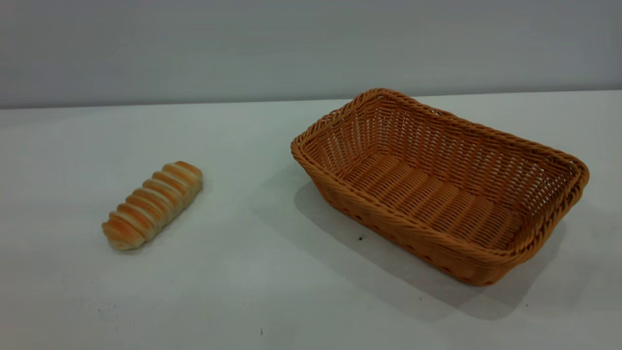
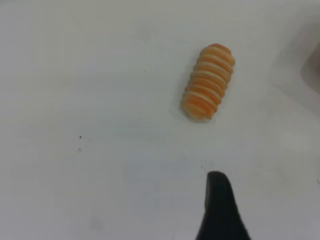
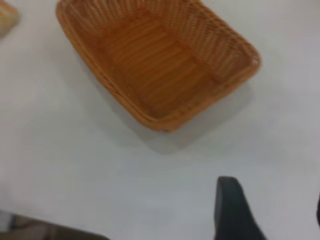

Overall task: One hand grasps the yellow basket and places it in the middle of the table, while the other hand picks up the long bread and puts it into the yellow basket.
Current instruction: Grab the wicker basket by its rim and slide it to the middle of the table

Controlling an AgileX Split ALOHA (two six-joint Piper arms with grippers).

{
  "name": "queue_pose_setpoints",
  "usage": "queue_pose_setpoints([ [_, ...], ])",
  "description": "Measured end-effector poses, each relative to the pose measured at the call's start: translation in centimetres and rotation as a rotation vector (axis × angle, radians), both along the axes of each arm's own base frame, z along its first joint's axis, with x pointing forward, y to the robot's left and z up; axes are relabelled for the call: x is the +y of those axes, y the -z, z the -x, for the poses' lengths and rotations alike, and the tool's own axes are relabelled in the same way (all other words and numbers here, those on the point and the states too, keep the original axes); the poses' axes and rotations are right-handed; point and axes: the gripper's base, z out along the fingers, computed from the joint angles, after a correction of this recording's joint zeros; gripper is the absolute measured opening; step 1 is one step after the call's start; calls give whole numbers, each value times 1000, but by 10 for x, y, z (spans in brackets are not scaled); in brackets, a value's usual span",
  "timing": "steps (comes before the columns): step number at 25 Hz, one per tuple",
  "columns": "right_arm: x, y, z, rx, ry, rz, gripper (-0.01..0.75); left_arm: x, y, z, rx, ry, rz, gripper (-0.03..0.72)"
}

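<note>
The yellow basket [image 1: 440, 187] stands empty on the right half of the white table [image 1: 252, 272]. The long bread [image 1: 153, 204] lies on the table at the left, well apart from the basket. Neither gripper shows in the exterior view. In the left wrist view my left gripper [image 2: 272, 200] hovers over bare table a short way from the bread [image 2: 208, 81]; one dark finger [image 2: 220, 205] shows, with nothing beside it. In the right wrist view my right gripper [image 3: 275, 202] is open and empty, above the table and short of the basket [image 3: 157, 57].
A plain grey wall runs behind the table's far edge. A few small dark specks [image 1: 360, 238] mark the tabletop. A table edge with darker ground below shows in the right wrist view [image 3: 50, 231]. One end of the bread [image 3: 6, 17] shows there too.
</note>
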Motion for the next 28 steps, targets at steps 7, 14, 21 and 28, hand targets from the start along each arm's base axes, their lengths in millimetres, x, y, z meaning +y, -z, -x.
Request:
queue_pose_setpoints([
  [7,11,18,-87,170,106,-258,476,0,-22,-22,-20,0,-1,536],
  [14,8,75,-164,348,290,-328,469,0,-23,-23,-33,27,-35,536],
  [21,9,143,-228,570,358,-288,467,0,-23,-23,-33,28,-35,536],
  [28,8,184,-252,645,431,-288,467,0,-23,-23,-33,28,-36,536],
])
